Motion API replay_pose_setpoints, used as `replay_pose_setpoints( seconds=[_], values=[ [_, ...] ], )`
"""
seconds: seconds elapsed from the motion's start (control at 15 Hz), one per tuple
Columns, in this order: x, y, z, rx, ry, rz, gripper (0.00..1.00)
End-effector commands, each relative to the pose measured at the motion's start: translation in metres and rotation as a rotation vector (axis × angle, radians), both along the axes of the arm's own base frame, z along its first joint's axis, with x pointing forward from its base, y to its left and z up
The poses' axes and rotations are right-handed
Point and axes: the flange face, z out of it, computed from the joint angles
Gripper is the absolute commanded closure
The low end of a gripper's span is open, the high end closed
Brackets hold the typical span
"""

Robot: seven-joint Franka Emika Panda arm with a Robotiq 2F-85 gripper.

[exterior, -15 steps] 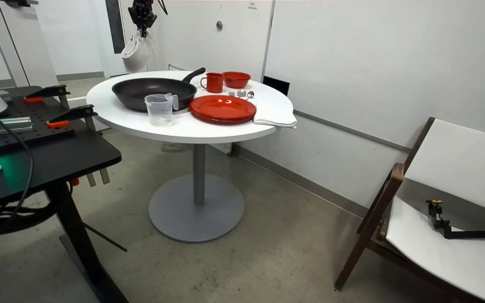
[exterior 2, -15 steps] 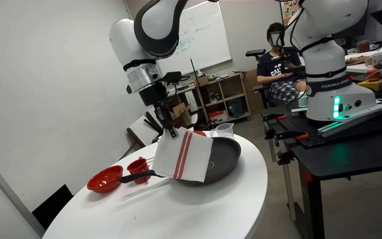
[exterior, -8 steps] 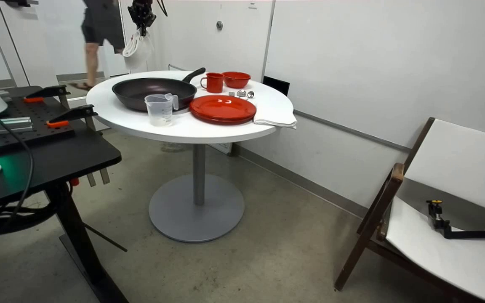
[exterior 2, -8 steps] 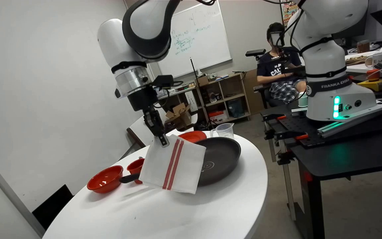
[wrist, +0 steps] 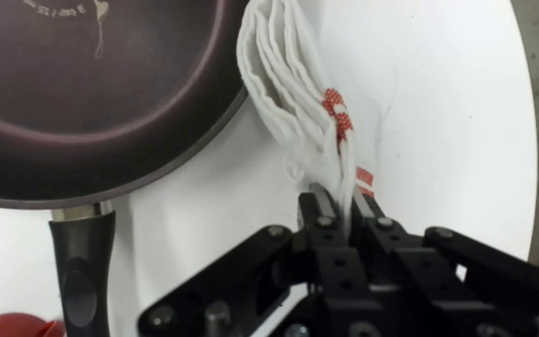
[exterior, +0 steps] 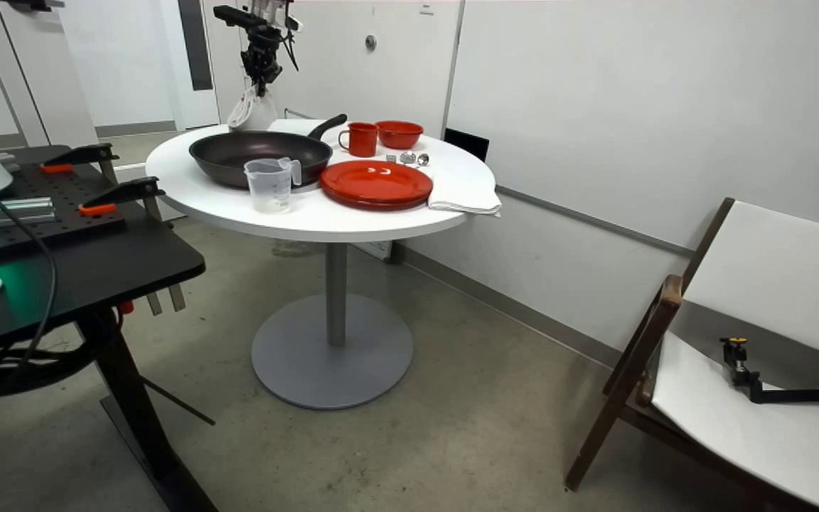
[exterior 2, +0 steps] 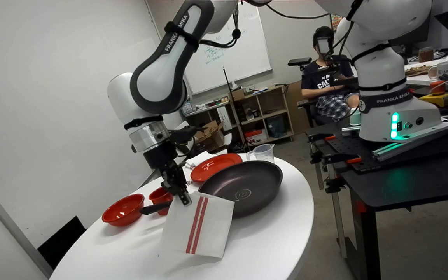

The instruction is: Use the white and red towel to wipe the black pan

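Right up by the wrist camera, the gripper (wrist: 343, 201) has both fingers pinched nearly together, with a fold of the white and red towel (wrist: 279, 70) caught between them. As for the arm (exterior 2: 158, 83), in an exterior view it arches over from the right, the forearm slopes to lower left, then it bends at the wrist so the fingers aim down and a bit back to the right, not quite vertical. Towel hangs off the tips just beside the black pan (exterior 2: 247, 186); can't tell if they touch. Pan sits flat on the white table (exterior 2: 278, 237), handle end near the red mug (exterior 2: 160, 194) and red bowl (exterior 2: 123, 210). Past the pan: a red plate (exterior 2: 213, 165) and a clear measuring cup (exterior 2: 263, 153). Farther back, the robot base (exterior 2: 397, 112) is on a black desk (exterior 2: 438, 171), and a person (exterior 2: 327, 83) sits in the background.
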Motion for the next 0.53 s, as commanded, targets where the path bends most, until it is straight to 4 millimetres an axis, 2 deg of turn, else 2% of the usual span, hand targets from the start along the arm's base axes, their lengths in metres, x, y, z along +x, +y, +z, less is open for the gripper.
replay_pose_setpoints(
  seconds=[0.0, 0.2, 0.47],
  values=[
    [0.02, 0.03, -0.009, -0.003, 0.022, -0.004, 0.97],
    [0.029, 0.047, -0.019, -0.009, 0.02, 0.016, 0.97],
    [0.046, 0.044, -0.049, -0.05, 0.046, -0.018, 0.97]
  ],
)
